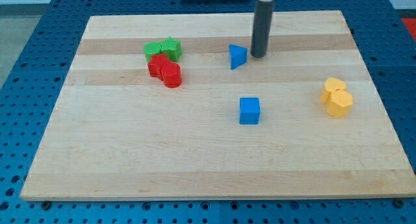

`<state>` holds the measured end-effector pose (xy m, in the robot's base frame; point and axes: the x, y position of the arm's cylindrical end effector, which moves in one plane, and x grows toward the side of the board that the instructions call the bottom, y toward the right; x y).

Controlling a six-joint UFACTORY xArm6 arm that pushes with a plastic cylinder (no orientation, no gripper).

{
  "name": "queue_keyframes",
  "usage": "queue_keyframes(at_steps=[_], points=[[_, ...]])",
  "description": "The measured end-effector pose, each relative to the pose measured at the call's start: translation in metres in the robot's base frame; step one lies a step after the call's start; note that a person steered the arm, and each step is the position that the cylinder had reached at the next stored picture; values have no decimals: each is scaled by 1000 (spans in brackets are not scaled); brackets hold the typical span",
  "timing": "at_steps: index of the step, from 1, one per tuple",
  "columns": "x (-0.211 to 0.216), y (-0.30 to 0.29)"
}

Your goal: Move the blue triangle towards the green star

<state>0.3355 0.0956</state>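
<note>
Pale wooden desk (195,165), blue cube (249,111) nearest, yellow blocks (337,97) at the view's right, small blue triangle (238,56) wedge-shaped and pointing to the view's right, the rod's tip (259,56) just beside its right edge, no hand present, green star (171,48) well to the left among green and red blocks (165,72).

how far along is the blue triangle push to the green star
Done: my tip stands just at the view's right of the blue triangle, close to it or touching, on the side away from the green star. In hand: the push toward the view's left is only at its start. Left: nearly the whole way; a stretch of bare board separates the triangle from the star, which sits in the green and red cluster.
</note>
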Motion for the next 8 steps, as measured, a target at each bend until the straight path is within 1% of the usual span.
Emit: queue_keyframes(at_steps=[1, 2, 3, 4, 5, 7, 8], points=[[23, 4], [33, 4], [21, -2], [7, -24], [6, -48], [6, -65], [6, -82]])
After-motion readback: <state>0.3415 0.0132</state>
